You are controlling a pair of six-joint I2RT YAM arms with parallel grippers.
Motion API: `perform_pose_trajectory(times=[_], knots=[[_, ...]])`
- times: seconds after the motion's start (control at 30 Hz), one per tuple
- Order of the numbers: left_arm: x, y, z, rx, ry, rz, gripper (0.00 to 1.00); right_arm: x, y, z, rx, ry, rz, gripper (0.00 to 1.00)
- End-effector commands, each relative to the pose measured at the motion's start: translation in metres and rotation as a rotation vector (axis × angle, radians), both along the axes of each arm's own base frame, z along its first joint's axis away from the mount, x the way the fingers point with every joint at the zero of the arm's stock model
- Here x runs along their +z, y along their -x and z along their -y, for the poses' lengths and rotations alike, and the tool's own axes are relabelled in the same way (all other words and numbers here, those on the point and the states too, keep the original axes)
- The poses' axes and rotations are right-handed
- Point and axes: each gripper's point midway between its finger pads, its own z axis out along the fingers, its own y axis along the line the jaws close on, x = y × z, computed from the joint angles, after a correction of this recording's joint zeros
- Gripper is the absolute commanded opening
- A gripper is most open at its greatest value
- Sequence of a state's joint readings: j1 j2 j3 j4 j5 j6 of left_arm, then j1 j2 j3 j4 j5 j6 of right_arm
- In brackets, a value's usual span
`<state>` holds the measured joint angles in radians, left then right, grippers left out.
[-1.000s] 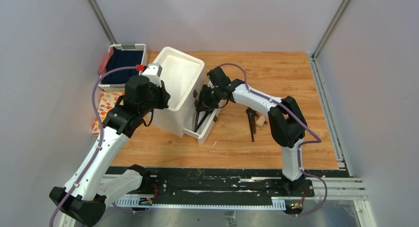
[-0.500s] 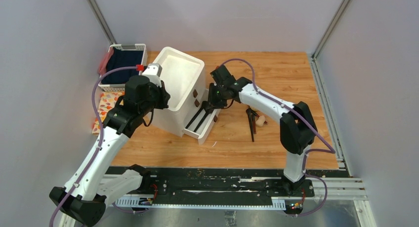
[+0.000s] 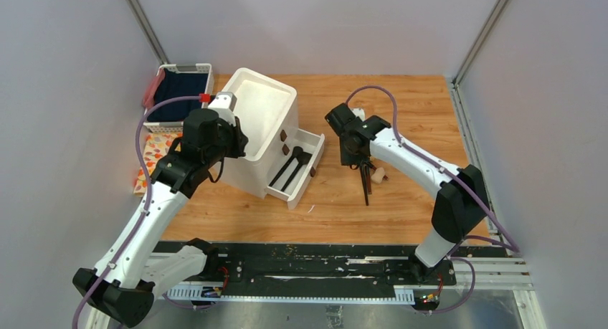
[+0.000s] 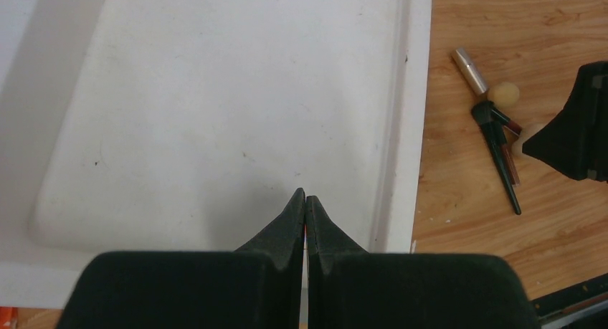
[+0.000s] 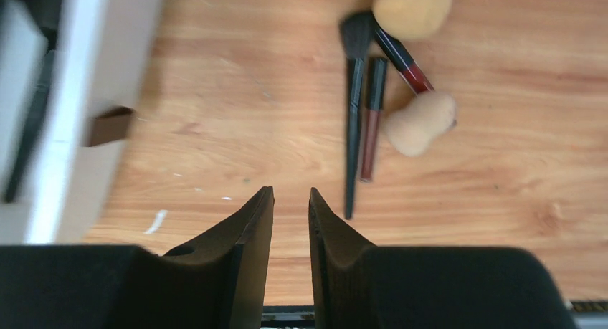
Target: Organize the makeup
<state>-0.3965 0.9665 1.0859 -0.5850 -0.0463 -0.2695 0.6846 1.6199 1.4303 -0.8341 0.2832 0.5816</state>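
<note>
Loose makeup lies on the wood: a black brush (image 5: 353, 121), a reddish-brown stick (image 5: 370, 128), a beige gourd-shaped sponge (image 5: 419, 122), a rounder sponge (image 5: 411, 6) and a red-and-black stick (image 5: 401, 56). In the top view this pile (image 3: 367, 178) sits right of the white box (image 3: 262, 110). Two black sticks (image 3: 287, 173) lie in its pulled-out bottom drawer (image 3: 313, 144). My right gripper (image 3: 356, 160) hovers just left of the pile, open by a narrow gap and empty (image 5: 290, 193). My left gripper (image 4: 305, 196) is shut, held above the box's white top.
A white basket (image 3: 179, 92) with dark blue cloth stands at the back left, with a patterned sheet (image 3: 154, 153) in front of it. A brown drawer knob (image 5: 109, 125) juts out left of my right gripper. A silver tube (image 4: 469, 69) lies beyond the pile.
My right gripper let go of the black sticks, which now lie in the drawer, then swung right to the pile on the table. The left arm has not moved.
</note>
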Motion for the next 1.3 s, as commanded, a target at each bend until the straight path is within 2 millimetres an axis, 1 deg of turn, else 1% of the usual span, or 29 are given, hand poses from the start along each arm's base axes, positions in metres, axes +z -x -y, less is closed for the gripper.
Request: perform_pose_trajectory(times=[0.0, 0.1, 0.37, 0.53, 0.7, 0.87, 0.97, 1.03, 1.17, 1.27], knots=[[-0.004, 0.001, 0.007, -0.024, 0.016, -0.016, 0.0, -0.039, 0.017, 0.042, -0.042, 0.178, -0.121, 0.28], [-0.004, 0.001, 0.007, -0.022, 0.012, -0.015, 0.0, -0.059, 0.018, 0.045, -0.047, 0.168, -0.184, 0.27], [-0.007, 0.0, 0.007, -0.02, 0.012, -0.024, 0.0, -0.098, 0.016, 0.06, -0.074, 0.143, -0.281, 0.25], [-0.008, -0.001, 0.007, -0.017, 0.01, -0.027, 0.0, -0.111, 0.005, 0.06, -0.074, 0.114, -0.3, 0.24], [-0.008, -0.002, 0.005, -0.004, 0.007, -0.026, 0.0, -0.126, -0.002, 0.054, -0.063, 0.101, -0.331, 0.23], [-0.009, -0.003, 0.005, -0.002, 0.004, -0.028, 0.0, -0.141, -0.003, 0.053, -0.072, 0.084, -0.359, 0.23], [-0.01, -0.004, 0.005, -0.001, 0.003, -0.032, 0.0, -0.145, -0.002, 0.055, -0.077, 0.075, -0.366, 0.22], [-0.012, -0.004, 0.006, -0.001, 0.005, -0.038, 0.0, -0.148, -0.002, 0.054, -0.072, 0.054, -0.374, 0.17], [-0.014, -0.006, 0.008, -0.006, 0.01, -0.049, 0.0, -0.153, -0.001, 0.047, -0.054, 0.016, -0.398, 0.01], [-0.013, -0.005, 0.008, -0.005, 0.011, -0.046, 0.0, -0.148, -0.001, 0.042, -0.044, -0.02, -0.374, 0.0]])
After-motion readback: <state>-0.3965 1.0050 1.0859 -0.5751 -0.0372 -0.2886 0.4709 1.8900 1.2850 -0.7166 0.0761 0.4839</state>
